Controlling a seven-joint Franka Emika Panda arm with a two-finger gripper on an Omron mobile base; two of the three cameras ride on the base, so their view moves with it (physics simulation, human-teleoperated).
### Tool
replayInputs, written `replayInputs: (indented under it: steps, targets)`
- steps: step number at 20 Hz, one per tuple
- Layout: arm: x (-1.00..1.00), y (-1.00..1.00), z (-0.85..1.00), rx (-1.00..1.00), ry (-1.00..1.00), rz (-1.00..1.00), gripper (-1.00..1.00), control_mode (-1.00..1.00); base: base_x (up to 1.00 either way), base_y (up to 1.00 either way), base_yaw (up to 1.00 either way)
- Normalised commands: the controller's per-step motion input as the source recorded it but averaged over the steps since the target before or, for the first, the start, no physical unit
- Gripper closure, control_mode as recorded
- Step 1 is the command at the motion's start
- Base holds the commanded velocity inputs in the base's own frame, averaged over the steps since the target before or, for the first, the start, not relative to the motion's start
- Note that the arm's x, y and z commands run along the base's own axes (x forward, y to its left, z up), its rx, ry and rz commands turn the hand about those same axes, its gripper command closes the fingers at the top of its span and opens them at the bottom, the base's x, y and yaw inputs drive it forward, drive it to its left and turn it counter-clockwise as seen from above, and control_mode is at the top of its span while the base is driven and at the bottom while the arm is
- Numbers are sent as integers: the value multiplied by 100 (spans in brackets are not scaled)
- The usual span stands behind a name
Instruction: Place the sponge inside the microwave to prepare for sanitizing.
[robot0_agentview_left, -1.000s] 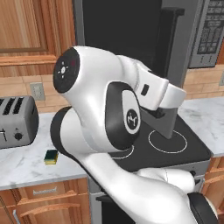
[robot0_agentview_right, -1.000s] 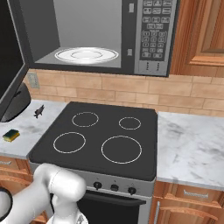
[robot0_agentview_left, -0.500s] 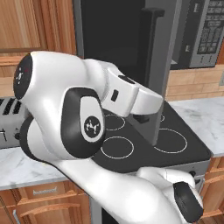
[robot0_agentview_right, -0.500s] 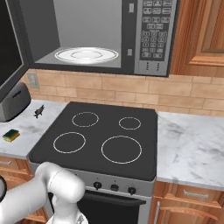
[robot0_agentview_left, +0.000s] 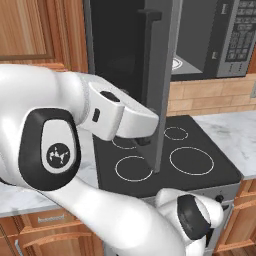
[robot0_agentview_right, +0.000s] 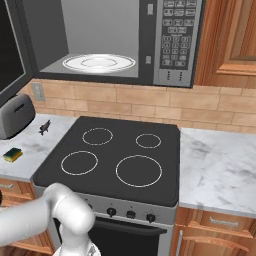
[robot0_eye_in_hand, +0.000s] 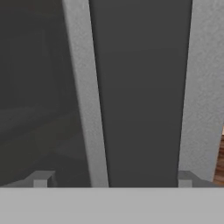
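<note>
With our fingers (robot0_eye_in_hand: 112, 181) spread wide and empty at the microwave (robot0_agentview_right: 107, 42) door, we should keep swinging it further open to the left

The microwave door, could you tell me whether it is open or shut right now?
Open. The microwave shows its bare cavity and white glass plate, with the door swung out over the stove.
</note>
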Motion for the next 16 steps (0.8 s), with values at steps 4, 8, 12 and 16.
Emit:
replayInputs:
  steps: [4,8,12,16]
  targets:
    - [0,43,-1,0,0,-4,-100,-100,0,0,0]
    - [0,30,0,0,0,0,-100,-100,0,0,0]
    - [0,29,0,0,0,0,-100,-100,0,0,0]
    - [0,36,0,0,1,0,-100,-100,0,0,0]
